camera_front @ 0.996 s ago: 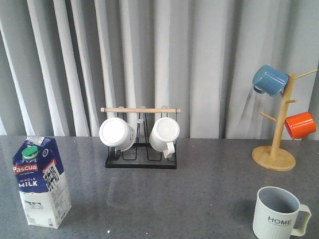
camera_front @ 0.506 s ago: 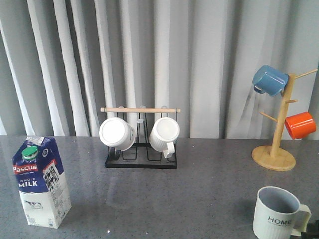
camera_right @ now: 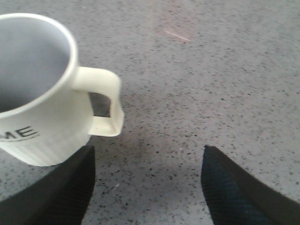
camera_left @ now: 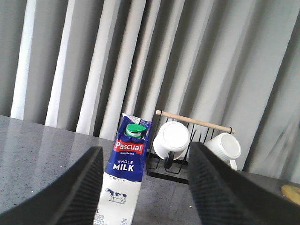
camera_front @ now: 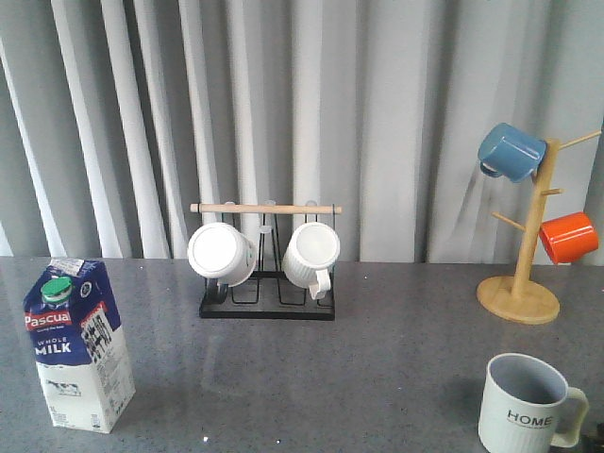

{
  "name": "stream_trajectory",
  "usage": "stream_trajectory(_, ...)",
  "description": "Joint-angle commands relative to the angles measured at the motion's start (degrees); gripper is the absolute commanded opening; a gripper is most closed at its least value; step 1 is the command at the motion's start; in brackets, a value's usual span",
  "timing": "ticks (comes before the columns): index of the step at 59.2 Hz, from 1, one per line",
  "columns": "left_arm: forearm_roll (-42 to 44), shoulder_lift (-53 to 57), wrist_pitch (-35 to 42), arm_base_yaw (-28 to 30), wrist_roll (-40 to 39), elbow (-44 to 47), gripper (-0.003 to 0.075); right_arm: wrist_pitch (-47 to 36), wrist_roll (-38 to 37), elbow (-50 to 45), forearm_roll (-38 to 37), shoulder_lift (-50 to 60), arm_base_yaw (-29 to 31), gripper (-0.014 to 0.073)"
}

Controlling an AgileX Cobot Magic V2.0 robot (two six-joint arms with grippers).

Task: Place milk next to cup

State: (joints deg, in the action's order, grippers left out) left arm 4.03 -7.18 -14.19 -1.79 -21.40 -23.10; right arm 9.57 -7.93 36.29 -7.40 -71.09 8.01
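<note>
At seven o'clock on the grey table (camera_front: pixel 396 359), the milk (camera_front: pixel 77 344) is standing upright and untouched, well apart from the cup (camera_front: pixel 525 404) sitting at five o'clock. The left gripper (camera_left: pixel 143 187) is hanging spread wide with the carton framed between its fingers, evidently lining up a side grasp. The right gripper (camera_right: pixel 145 187) is hovering agape and empty beside the cup's handle.

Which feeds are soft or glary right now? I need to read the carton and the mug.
Front view: evenly lit and sharp, milk label and cup lettering legible, faint sheen on the table. Left wrist view: carton sharp, the left gripper fingers dark and blurred. Right wrist view: cup slightly soft, lettering cut off at the edge, the right gripper fingers out of focus.
</note>
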Motion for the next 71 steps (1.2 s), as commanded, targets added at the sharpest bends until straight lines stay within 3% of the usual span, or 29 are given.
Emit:
stream_trajectory(1, 0.15, -1.17, 3.67, -0.15, -0.22, -1.77, 0.0398, -3.81, 0.09, 1.49, -0.61, 1.08, 0.93, 0.0466)
stream_trajectory(28, 0.15, -1.17, 3.67, -0.15, -0.22, -1.77, 0.0398, -0.49, 0.09, 1.49, 1.29, 1.08, 0.76, 0.0466)
stream_trajectory(71, 0.04, -3.56, 3.98, -0.15, -0.22, -1.77, 0.0398, -4.17, 2.94, 1.61, 4.38, -1.74, 0.02, 0.0414)
